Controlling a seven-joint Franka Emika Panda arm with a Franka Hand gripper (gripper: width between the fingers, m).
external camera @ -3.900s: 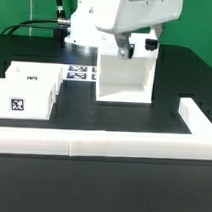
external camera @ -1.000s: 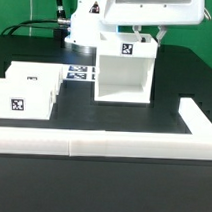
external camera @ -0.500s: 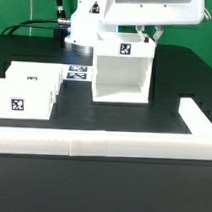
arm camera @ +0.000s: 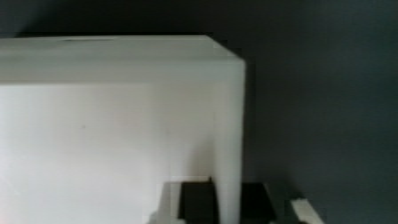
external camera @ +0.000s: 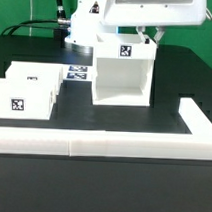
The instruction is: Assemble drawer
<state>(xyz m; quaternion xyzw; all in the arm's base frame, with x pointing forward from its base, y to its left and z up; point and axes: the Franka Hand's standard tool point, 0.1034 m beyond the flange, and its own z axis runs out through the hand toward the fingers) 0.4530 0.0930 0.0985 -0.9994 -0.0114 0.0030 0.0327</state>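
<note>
The drawer's white casing [external camera: 123,80] stands at the middle of the table with its open side toward the exterior camera and a tag on its top edge. My gripper [external camera: 147,36] comes down on the casing's wall on the exterior view's right. In the wrist view the casing [arm camera: 107,120] fills most of the picture, and its thin wall runs between my gripper's [arm camera: 228,205] two dark fingers, which are shut on it. Two shallow white trays, one behind [external camera: 37,81] and one in front [external camera: 16,102], sit at the exterior view's left, each with a tag.
The marker board [external camera: 80,73] lies flat between the trays and the casing. A long low white border wall [external camera: 92,143] runs along the front and turns back at the exterior view's right [external camera: 199,118]. The arm's white body hangs over the casing.
Since the oldest frame the gripper has come down and the casing's tagged top has come into sight. In the last second the casing has shifted slightly to the exterior view's left.
</note>
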